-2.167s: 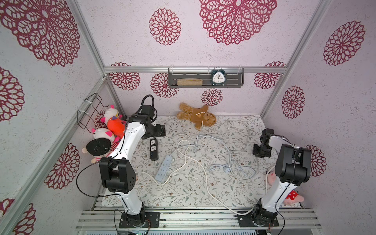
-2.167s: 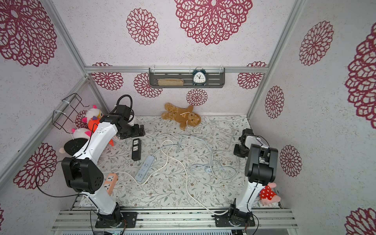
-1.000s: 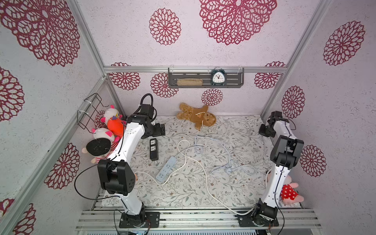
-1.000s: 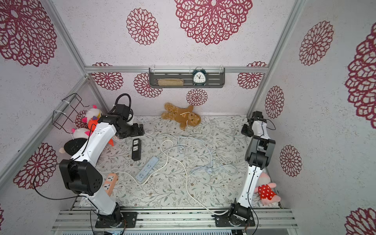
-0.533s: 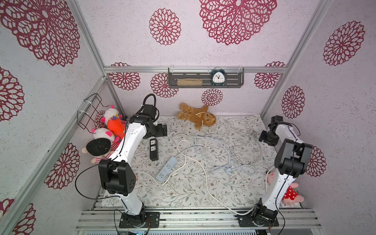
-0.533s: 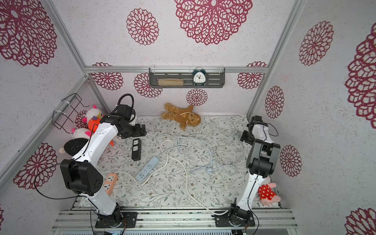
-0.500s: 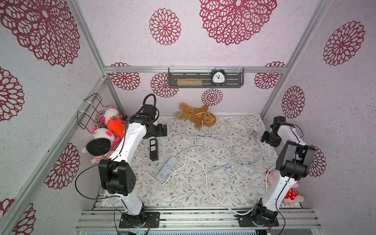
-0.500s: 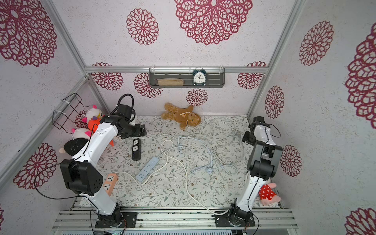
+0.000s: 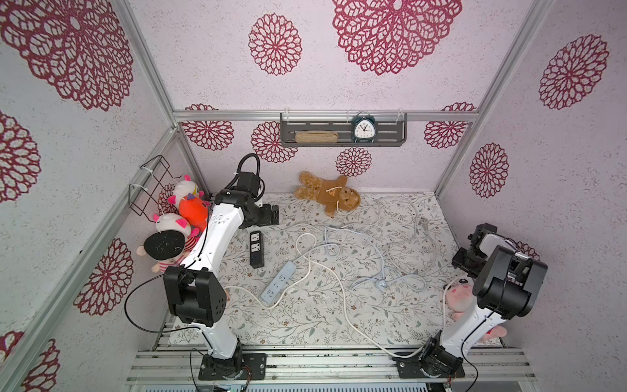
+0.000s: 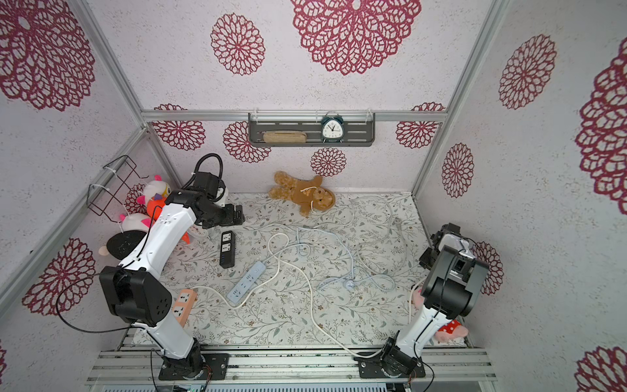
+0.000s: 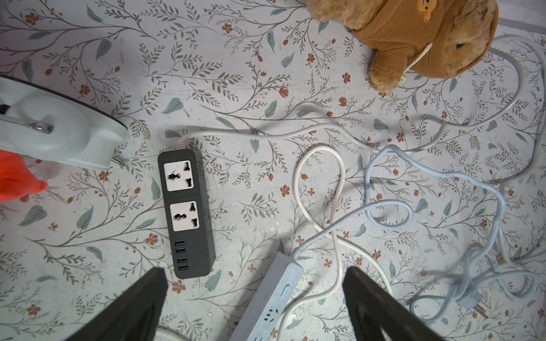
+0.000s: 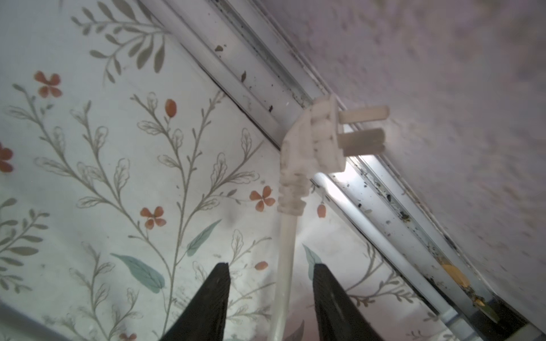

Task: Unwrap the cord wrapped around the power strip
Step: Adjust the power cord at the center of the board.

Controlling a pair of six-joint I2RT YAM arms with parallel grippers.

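Power strip (image 9: 279,281) bare of wraps, well left of right fingers (image 12: 212,295). These are parted, white cord (image 12: 286,251) between, unpinched. Plug (image 12: 313,141) just beyond tips. Left fingers (image 11: 133,304) wide, empty, beyond strip. Step, likely: reaching for cord end. Next: close right fingers on cord.

No writing, brand or number can be read. The alarm clock (image 9: 363,130) on the wall shelf (image 9: 388,135) has a dial whose figures are too small to make out. The shirt of the brown plush (image 11: 413,38) carries an orange emblem (image 11: 424,10), not lettering.
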